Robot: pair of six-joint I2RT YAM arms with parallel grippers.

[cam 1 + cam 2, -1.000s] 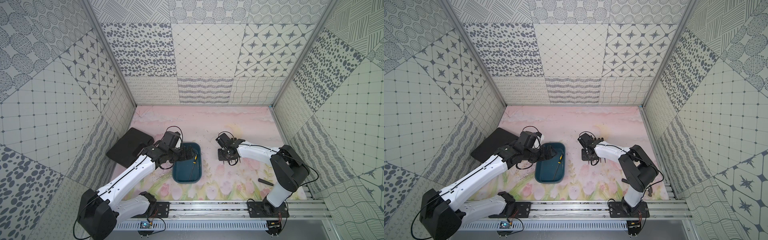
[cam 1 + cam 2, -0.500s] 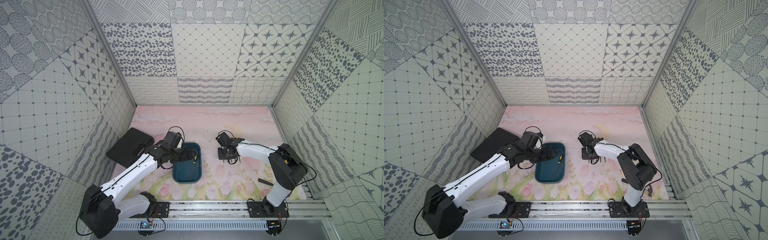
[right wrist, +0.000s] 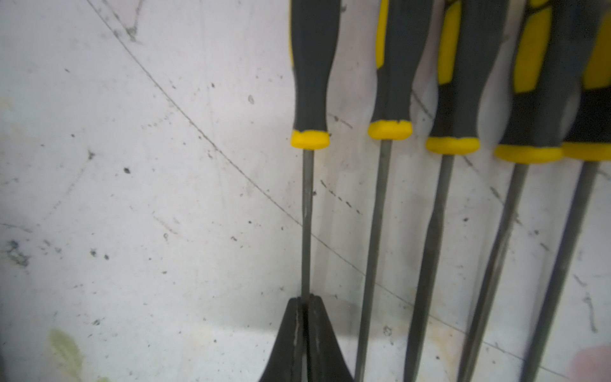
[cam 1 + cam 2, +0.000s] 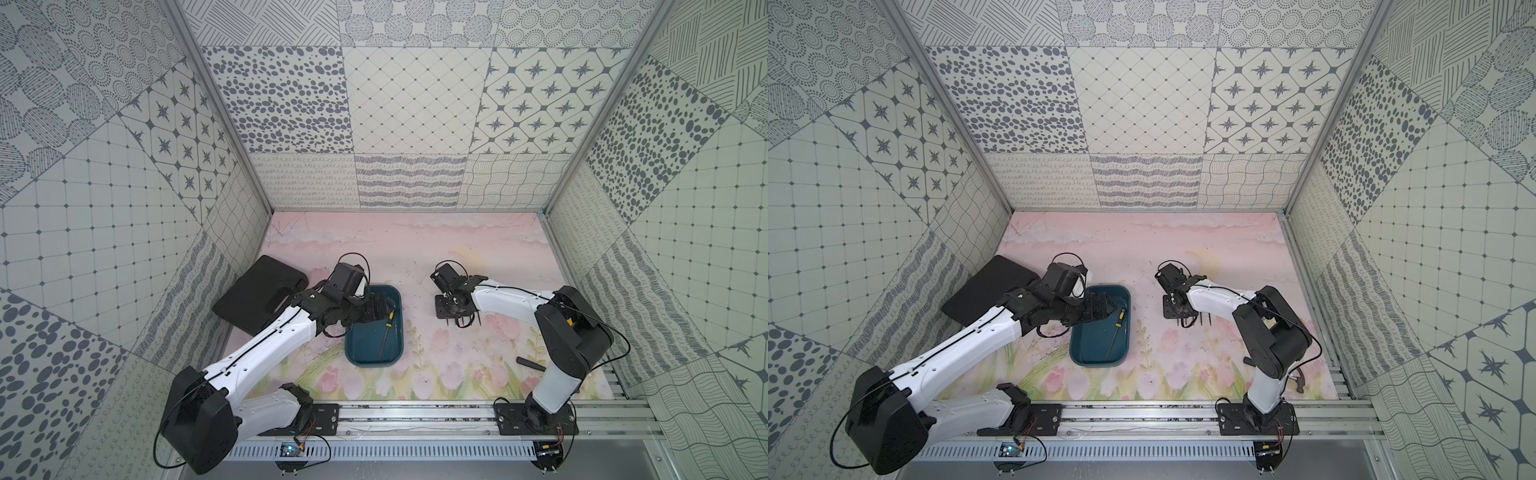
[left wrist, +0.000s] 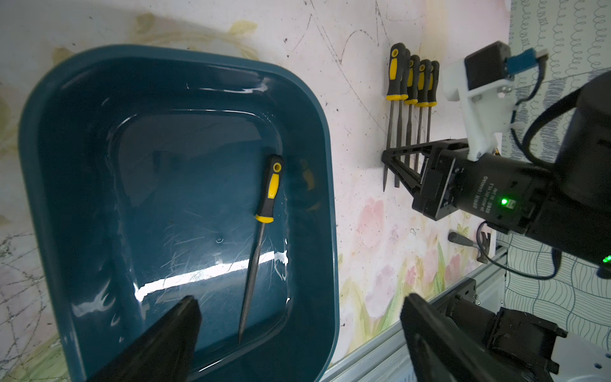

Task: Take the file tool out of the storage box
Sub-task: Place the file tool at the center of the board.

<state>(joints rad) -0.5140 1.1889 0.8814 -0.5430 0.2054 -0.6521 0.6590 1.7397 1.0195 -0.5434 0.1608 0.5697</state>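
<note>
- The file (image 5: pixel 260 238) lies flat on the floor of the storage box (image 4: pixel 365 348), in its right half, close along the right wall; nothing else is in the box.
- In both top views its long axis runs far to near with a slight slant. The black-and-yellow handle is at the far end and a little to the right. The bare tip points near and a little to the left.
- The left tool (image 5: pixel 299 299) hangs above the far part of the box with its jaws spread wide and nothing between them. The file's handle lies just near and to the right of it.
- In the left wrist view the gap between the jaws sits roughly square across the file's length. The tip points down into that gap, though nearer one finger than the other; the other finger shows beyond the box's right rim.
- I judge the coming move to be a short drop and a small shift towards the handle, so the jaws close across the file and not along it.
- The left arm is plainly the nearer one. The right tool (image 3: pixel 305 301) is well apart to the right, across bare table (image 4: pixel 419 291).
- The right tool's jaws are pressed together on the thin shaft of the end file (image 3: pixel 310 99), in a row of files (image 5: pixel 411 82) lying side by side on the table.
</note>
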